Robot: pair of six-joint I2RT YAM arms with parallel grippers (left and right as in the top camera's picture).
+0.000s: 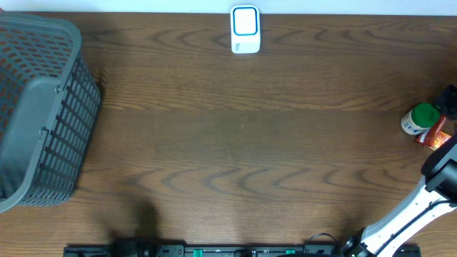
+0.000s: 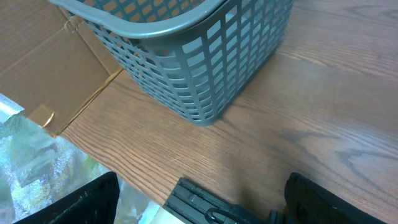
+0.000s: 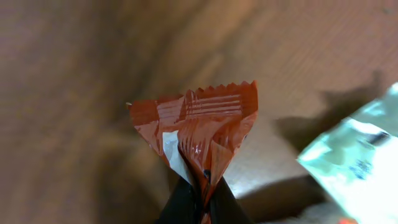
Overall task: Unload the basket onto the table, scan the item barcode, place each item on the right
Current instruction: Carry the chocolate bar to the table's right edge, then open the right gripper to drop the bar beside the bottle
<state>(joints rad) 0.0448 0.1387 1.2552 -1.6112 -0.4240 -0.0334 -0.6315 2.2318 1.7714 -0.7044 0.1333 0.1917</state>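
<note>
The item, a crinkled orange-red packet (image 3: pixel 202 124), is pinched by its lower end between the black fingers of my right gripper (image 3: pixel 200 199), which is shut on it. From overhead this packet (image 1: pixel 435 135) shows at the table's far right edge, just ahead of the right arm (image 1: pixel 428 200). The white barcode scanner (image 1: pixel 245 29) with a blue-outlined face stands at the back middle of the table, far from the packet. My left gripper (image 2: pixel 199 205) is open and holds nothing; its fingers (image 2: pixel 81 202) hang over the table's front left edge.
A grey slatted basket (image 1: pixel 39 114) fills the left side, and the basket (image 2: pixel 199 74) looms close ahead of the left gripper. A green-capped bottle (image 1: pixel 420 118) stands beside the held packet. A pale green pouch (image 3: pixel 360 155) lies to its right. A black rail (image 2: pixel 211 202) runs along the front edge.
</note>
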